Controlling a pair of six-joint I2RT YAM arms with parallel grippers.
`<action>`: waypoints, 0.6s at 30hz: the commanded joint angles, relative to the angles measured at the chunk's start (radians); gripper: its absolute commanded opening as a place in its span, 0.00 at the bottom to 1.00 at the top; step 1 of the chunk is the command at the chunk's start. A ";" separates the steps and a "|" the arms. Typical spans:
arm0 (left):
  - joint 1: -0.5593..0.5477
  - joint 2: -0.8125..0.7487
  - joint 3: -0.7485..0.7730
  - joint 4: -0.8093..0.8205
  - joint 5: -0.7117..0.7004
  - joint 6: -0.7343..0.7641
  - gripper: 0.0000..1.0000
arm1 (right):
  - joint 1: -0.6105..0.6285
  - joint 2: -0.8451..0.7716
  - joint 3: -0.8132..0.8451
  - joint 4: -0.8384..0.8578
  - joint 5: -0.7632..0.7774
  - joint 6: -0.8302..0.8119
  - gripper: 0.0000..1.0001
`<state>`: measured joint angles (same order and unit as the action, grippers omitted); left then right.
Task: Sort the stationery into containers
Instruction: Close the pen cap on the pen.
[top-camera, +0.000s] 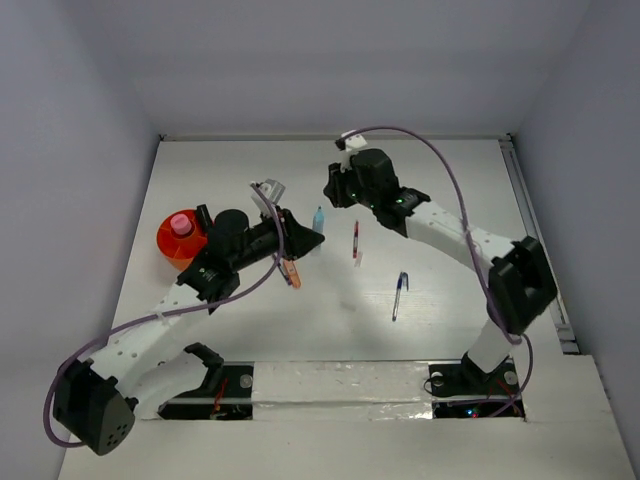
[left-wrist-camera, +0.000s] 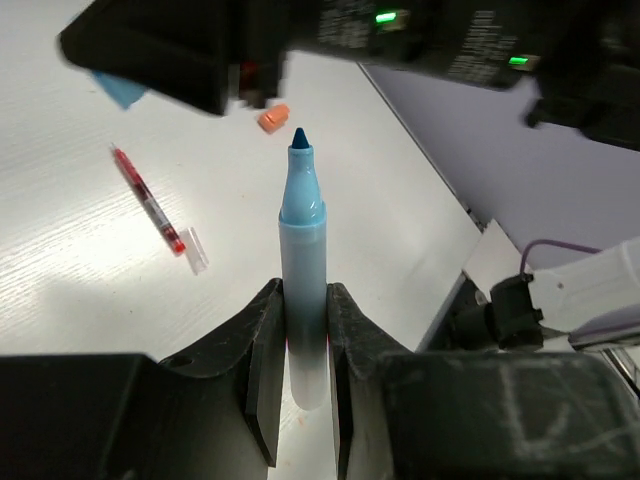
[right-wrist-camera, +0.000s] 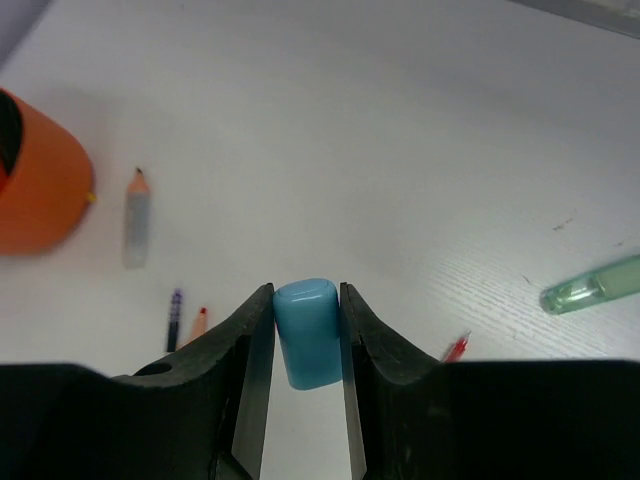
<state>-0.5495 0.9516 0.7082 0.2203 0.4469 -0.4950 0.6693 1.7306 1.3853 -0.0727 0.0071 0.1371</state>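
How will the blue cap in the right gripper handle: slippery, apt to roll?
The blue cap looks glossy and rounded, so it may slip between the flat fingers. Small plastic, so probably light and stiff. Laid on its side on the smooth table, it would likely roll.
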 joint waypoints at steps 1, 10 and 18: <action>-0.050 0.004 -0.032 0.111 -0.169 -0.008 0.00 | 0.003 -0.151 -0.089 0.133 0.128 0.222 0.00; -0.227 0.133 -0.046 0.243 -0.376 0.039 0.00 | 0.003 -0.423 -0.250 0.223 0.194 0.390 0.00; -0.257 0.234 0.003 0.326 -0.438 0.073 0.00 | 0.012 -0.462 -0.282 0.263 0.174 0.458 0.00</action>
<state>-0.8009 1.1915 0.6445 0.4389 0.0566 -0.4526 0.6704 1.2762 1.1114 0.1257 0.1764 0.5468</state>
